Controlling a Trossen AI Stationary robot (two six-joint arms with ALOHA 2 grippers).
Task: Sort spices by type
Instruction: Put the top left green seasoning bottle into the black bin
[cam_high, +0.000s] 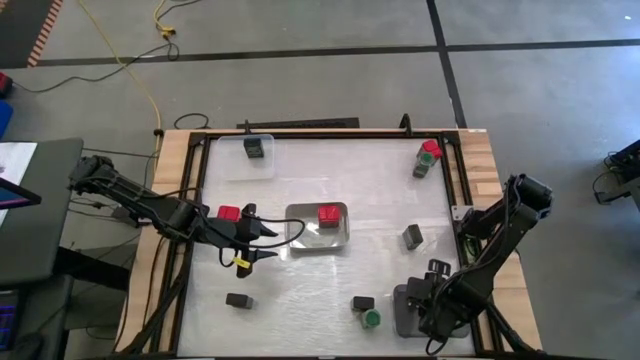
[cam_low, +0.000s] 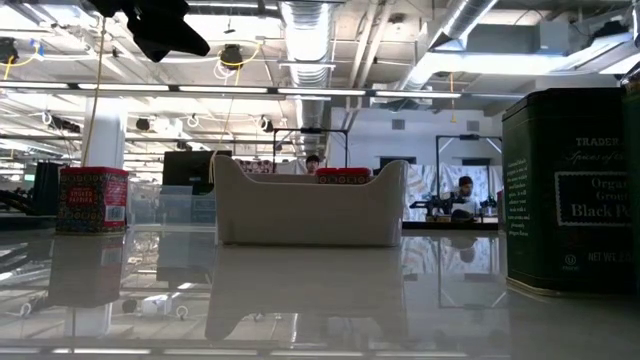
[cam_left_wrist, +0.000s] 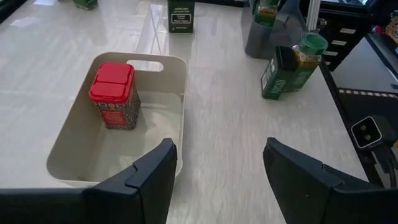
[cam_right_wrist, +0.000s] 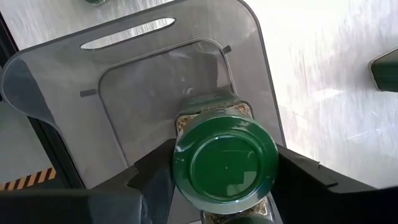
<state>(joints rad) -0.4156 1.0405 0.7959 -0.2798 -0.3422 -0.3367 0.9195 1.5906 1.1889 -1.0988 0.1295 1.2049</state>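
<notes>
A red-capped spice tin (cam_left_wrist: 114, 94) with a speckled red label sits in a cream-white tray (cam_left_wrist: 181, 118) at left of frame, while a dark green round cap (cam_right_wrist: 225, 163) fills the lower centre above a translucent grey tray (cam_right_wrist: 74, 112).

Light came from overhead: in the low view, rows of ceiling strip lights (cam_low: 240, 88) ran bright and slightly blown out across the hall. The white table (cam_high: 330, 190) was evenly lit from above, with a pale sheen and only small, soft shadows beside the containers. At table height its glossy surface mirrored the tray (cam_low: 312, 208) and the red tin (cam_low: 93, 200), and the near black tin (cam_low: 570, 190) stood large and a little soft. The left wrist view showed streaky glare on the tabletop. The right wrist view was crisp on the green cap (cam_right_wrist: 225, 163), with washed-out brightness toward one corner.
</notes>
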